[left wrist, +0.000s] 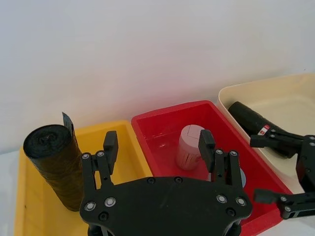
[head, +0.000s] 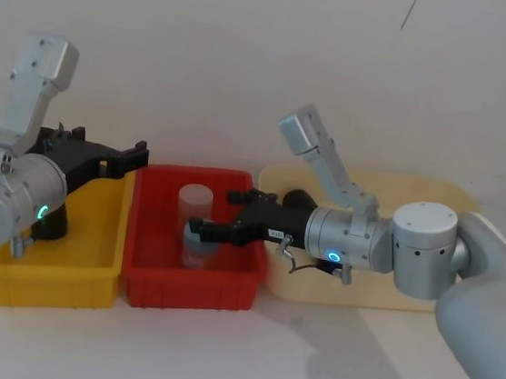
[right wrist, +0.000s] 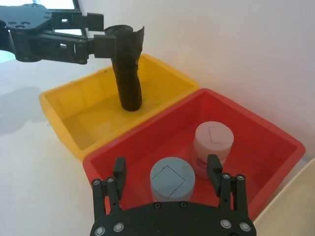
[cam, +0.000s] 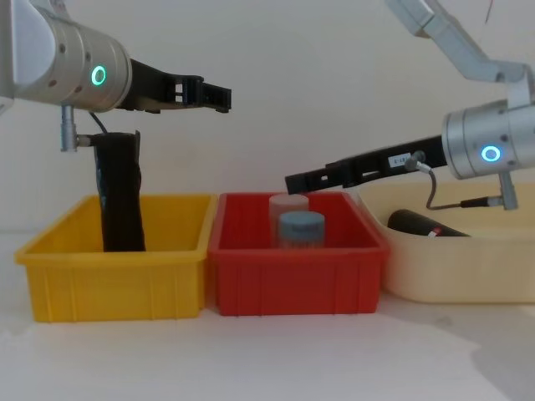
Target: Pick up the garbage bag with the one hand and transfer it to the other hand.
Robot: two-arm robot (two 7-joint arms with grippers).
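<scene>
White table (head: 243,353) w/ 3 bins in a row, side by side: yellow bin (head: 50,281) on robot's L, red bin (head: 191,292) in the middle, cream bin (cam: 451,267) on the R, the widest of them.

L claw (cam: 216,95) hangs high over the yellow bin, pointing twd the red one. Fingers spread apart, nothing btwn them. R claw (cam: 297,180), long and thin w/ a small white tag, reaches across from the cream bin side and hovers over the red bin, just above the 2 cans. Its fingers are also spread, holding nothing.

Plain black roll (cam: 121,200) stands upright in the yellow bin, at its back L. Its top is up beside the L claw, but not gripped.

Garbage bag (left wrist: 248,118) lies on its side in the cream bin, at the end nearest the red bin, red-and-white label (left wrist: 266,129) facing up. Neither claw touches it; the R claw is the nearer one.

In the red bin: pinkish can (right wrist: 212,147) twd the back, grey-blue can (right wrist: 170,179) just in front, both upright, close together.
</scene>
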